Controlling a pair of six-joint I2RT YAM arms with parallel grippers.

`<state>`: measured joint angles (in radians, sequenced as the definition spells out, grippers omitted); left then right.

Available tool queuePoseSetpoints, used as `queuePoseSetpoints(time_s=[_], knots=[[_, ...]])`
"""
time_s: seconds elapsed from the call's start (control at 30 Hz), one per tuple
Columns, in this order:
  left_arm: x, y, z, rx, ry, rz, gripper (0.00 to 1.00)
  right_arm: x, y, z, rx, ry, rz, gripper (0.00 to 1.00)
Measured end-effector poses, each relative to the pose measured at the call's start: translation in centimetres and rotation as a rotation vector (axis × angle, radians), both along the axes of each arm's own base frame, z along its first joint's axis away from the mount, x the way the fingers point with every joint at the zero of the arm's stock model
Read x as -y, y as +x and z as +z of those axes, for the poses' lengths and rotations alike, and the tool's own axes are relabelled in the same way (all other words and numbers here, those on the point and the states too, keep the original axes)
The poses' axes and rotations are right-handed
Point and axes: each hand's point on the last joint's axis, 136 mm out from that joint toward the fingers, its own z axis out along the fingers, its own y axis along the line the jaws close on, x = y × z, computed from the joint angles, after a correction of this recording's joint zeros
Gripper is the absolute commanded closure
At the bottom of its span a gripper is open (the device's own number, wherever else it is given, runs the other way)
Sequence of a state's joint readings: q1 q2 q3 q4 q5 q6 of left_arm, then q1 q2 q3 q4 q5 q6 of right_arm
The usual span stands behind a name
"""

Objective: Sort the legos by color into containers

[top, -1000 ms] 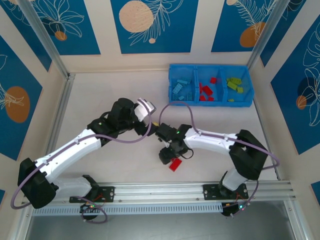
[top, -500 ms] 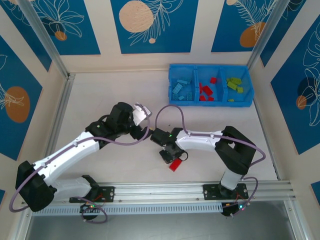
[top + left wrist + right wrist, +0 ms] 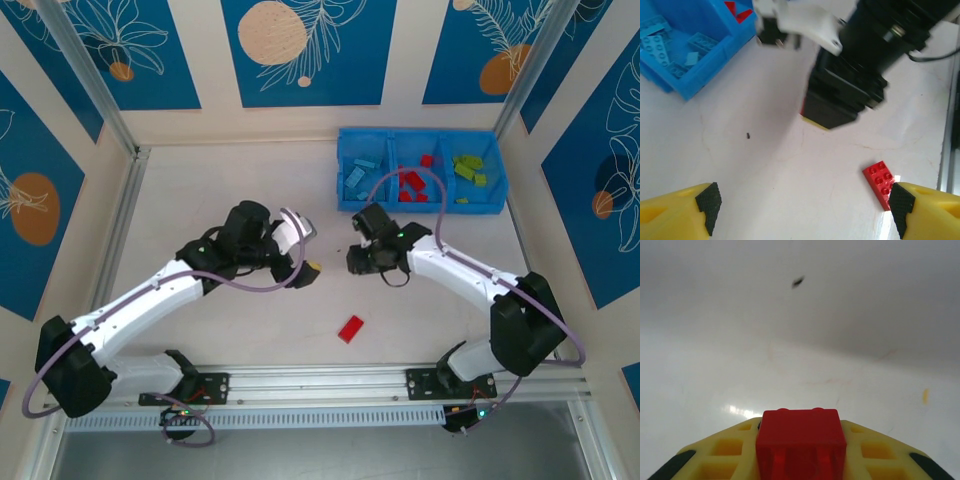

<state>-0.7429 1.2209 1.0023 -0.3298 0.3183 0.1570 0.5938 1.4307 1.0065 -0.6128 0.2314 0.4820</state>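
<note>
From where I stand, the right gripper (image 3: 801, 460) is clamped on a red brick (image 3: 801, 434). The wrist camera shows the brick wedged between the yellow fingers (image 3: 732, 450) at the bottom middle of the frame, with its studs just peeking over the top edge. In the overhead view that right gripper (image 3: 353, 262) sits near the middle of the frame, just below the left end of the blue tray (image 3: 470, 209).

The left gripper (image 3: 805, 206) is spread wide and grips nothing, its yellow fingers (image 3: 675, 212) sitting in the two bottom corners of its own camera's frame. From above, the left gripper (image 3: 307, 270) is just left of the right one, and the two face each other across a small gap.

A second red brick (image 3: 351, 329) lies flat on the white table (image 3: 200, 200), below centre in the overhead view and clear of both grippers. In the left wrist view, this second red brick (image 3: 880, 182) lies just beside the right-hand fingertip, studs up.

The tray sits in the upper right of the overhead frame. Its left compartment holds light blue bricks (image 3: 362, 180), the middle one holds red bricks (image 3: 411, 183), and the right one holds green bricks (image 3: 468, 168). A corner of the tray (image 3: 695, 85) also shows in the upper left of the left wrist view.
</note>
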Motion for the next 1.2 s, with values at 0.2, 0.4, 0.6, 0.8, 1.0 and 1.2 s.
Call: queuePoseSetpoints(time_s=[0.2,0.4,0.6,0.8,1.0,1.2], knots=[[1.0,1.2,1.6,-0.011,-0.073,0.045,0.09,5.3,8.4,3.4,0.064,0.099,-0.270,0.78],[1.5,2.4,2.5,-0.048,-0.148,0.130,0.08,13.5,18.4,5.4,0.093,0.130,-0.594,0.77],[1.6,3.1,2.2,-0.066,-0.153,0.171,0.07,17.7,24.9,2.9,0.027,0.113,-0.703,0.46],[1.5,3.4,2.3,-0.052,-0.146,0.192,0.07,16.8,26.0,2.9,-0.023,0.088,-0.679,0.39],[0.8,4.2,2.1,0.003,-0.105,0.217,0.07,14.8,19.7,5.1,-0.045,0.078,-0.631,0.39],[-0.1,3.8,2.0,0.118,-0.024,0.158,0.07,5.7,7.2,9.8,0.084,0.124,-0.300,0.36]])
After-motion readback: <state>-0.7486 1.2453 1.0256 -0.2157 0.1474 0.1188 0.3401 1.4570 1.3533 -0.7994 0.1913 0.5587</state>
